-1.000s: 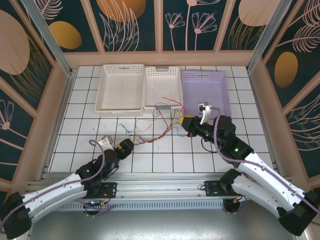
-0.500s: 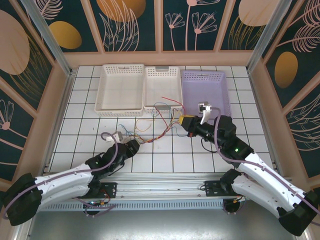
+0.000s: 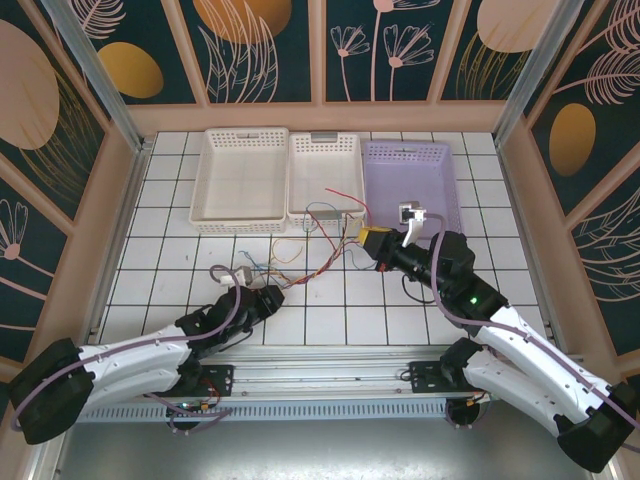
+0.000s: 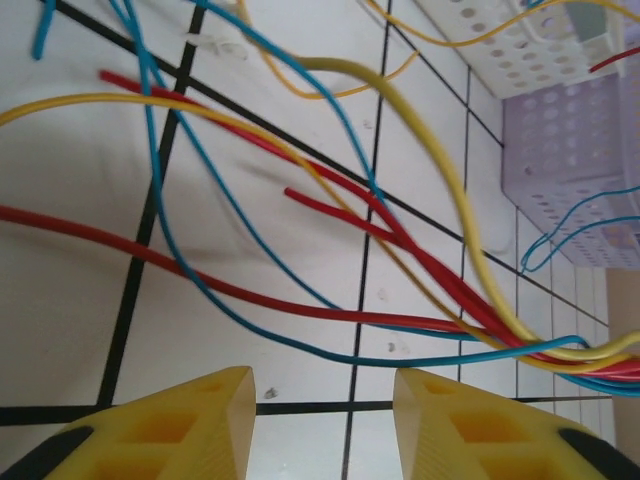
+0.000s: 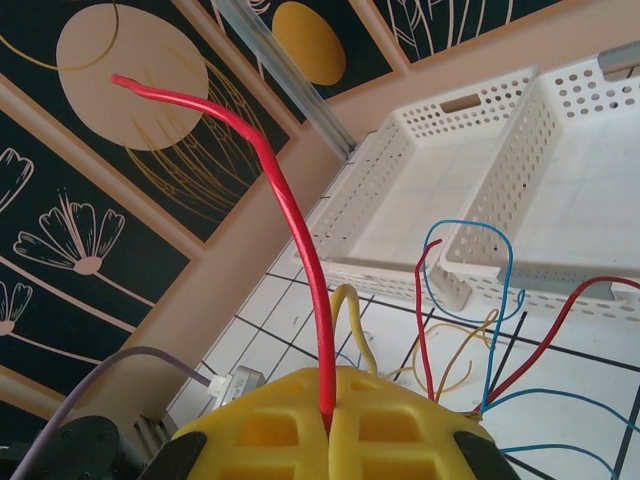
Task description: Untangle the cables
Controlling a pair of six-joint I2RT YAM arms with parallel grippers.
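Note:
The cables (image 3: 312, 258) lie as a tangle of thin red, blue and yellow wires on the white tiles, between the baskets and the arms. My right gripper (image 3: 368, 240) is shut on one red cable (image 5: 290, 220) (image 3: 345, 200), whose free end curves up above the jaws. A yellow cable (image 5: 350, 320) loops just behind these fingers. My left gripper (image 3: 272, 293) sits low at the tangle's near-left edge. In the left wrist view it (image 4: 325, 410) stands open, with bare tile between its yellow fingers. A blue cable (image 4: 330, 352) and a red cable (image 4: 300, 305) run just beyond the tips.
Three baskets line the back: a white one (image 3: 205, 170), a narrower white one (image 3: 325, 145) and a purple one (image 3: 410, 150). Some wire ends reach the middle basket's front wall. Wooden walls enclose the tiled table.
My left arm has reached to the right toward the tangle, and its jaws have narrowed. The right gripper holds the red cable in the same place.

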